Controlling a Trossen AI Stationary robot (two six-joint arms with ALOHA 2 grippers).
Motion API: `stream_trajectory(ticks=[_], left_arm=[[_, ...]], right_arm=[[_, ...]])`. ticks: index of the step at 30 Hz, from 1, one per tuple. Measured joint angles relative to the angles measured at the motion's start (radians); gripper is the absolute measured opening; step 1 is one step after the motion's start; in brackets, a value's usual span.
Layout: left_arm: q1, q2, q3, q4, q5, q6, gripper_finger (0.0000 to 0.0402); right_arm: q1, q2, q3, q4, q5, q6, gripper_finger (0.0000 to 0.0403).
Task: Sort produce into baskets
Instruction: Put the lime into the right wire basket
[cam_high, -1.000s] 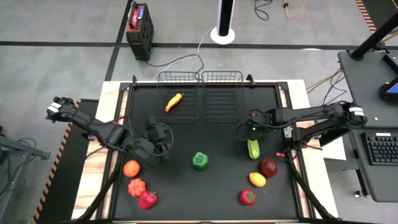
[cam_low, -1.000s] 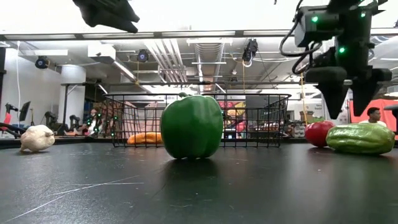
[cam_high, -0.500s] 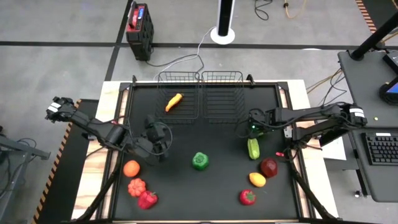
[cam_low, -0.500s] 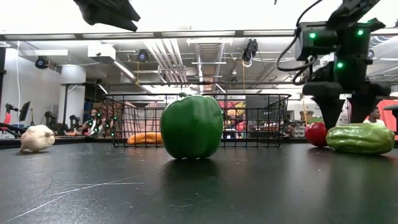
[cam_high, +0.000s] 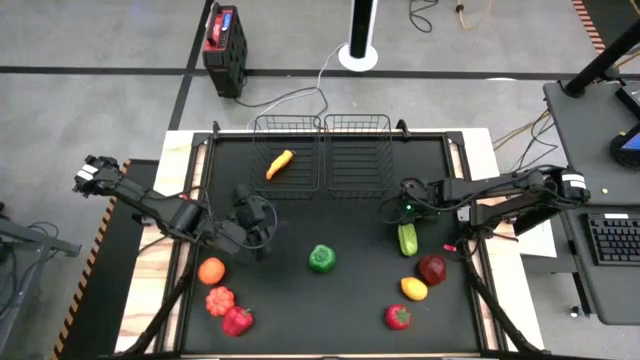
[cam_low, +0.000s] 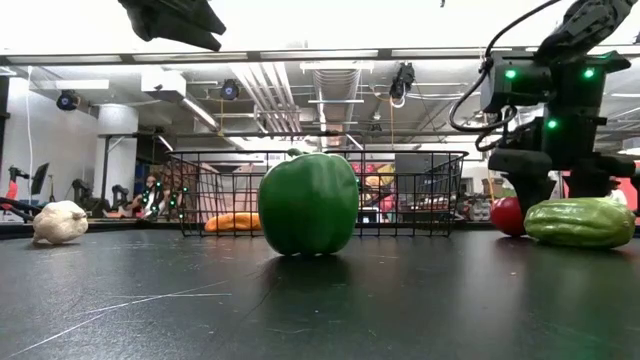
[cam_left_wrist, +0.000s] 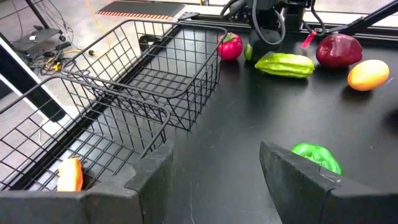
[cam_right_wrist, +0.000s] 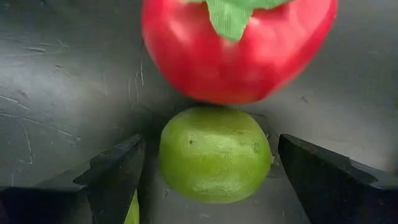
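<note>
My right gripper points down, open, low over the table's right half. Its fingers stand on either side of a green lime without touching it. A red tomato-like piece lies against the lime. A green cucumber rests on the table just nearer than the gripper. My left gripper hangs open above the table's left half, with nothing between its fingers. Two black wire baskets stand at the far edge. An orange carrot lies in the left one.
A green pepper sits mid-table. An orange, a ribbed red piece and a red pepper lie near left. A dark red apple, a lemon and a red piece lie near right. A garlic lies at the left.
My right gripper has come down toward the table, staying open, until its fingers stand around the lime beside the cucumber. The produce has kept its place.
</note>
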Motion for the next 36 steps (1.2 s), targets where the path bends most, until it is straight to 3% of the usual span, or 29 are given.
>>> stream_trajectory(ticks=[8, 23, 32, 36], left_arm=[[0.000, 0.000, 0.000, 0.000, 0.000, 0.000, 0.0214], [0.000, 0.000, 0.000, 0.000, 0.000, 0.000, 0.0214], [0.000, 0.000, 0.000, 0.000, 0.000, 0.000, 0.0214], [0.000, 0.000, 0.000, 0.000, 0.001, 0.000, 0.0214]], right_arm=[[0.000, 0.000, 0.000, 0.010, 0.019, 0.007, 0.0352], [0.000, 0.000, -0.001, 0.014, 0.012, 0.021, 0.0253], [0.000, -0.024, -0.001, 0.007, -0.014, 0.026, 0.0246], [0.000, -0.047, 0.034, -0.075, -0.010, 0.027, 0.0246]])
